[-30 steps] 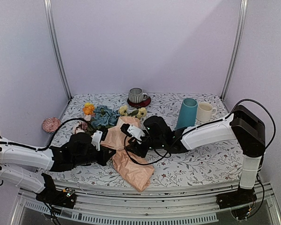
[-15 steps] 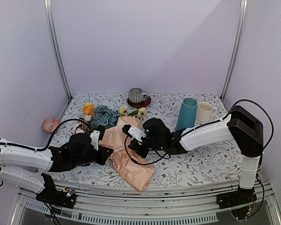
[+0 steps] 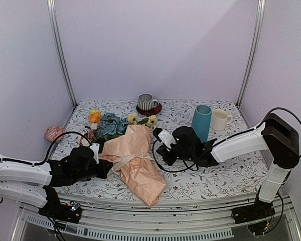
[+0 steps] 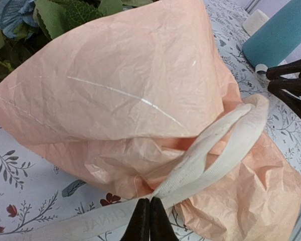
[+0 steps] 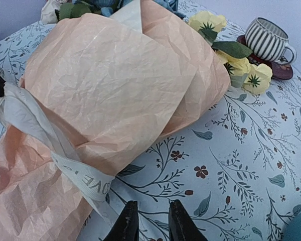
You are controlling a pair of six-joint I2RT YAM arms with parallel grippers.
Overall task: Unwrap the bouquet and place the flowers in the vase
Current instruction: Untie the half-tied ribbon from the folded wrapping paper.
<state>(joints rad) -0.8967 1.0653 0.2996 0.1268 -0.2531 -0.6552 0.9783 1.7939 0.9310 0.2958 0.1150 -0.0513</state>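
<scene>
1. As the left arm draws back, the left gripper (image 4: 150,221) is clamped together on the cream ribbon (image 4: 210,155), pulling its loop taut.
2. The right gripper (image 5: 150,223) has backed off the bouquet (image 3: 133,150); its jaws stand slightly apart, empty, beside the ribbon's tail.
3. Not yet untied, the bouquet lies mid-table; the vase (image 3: 201,122) waits behind.
</scene>
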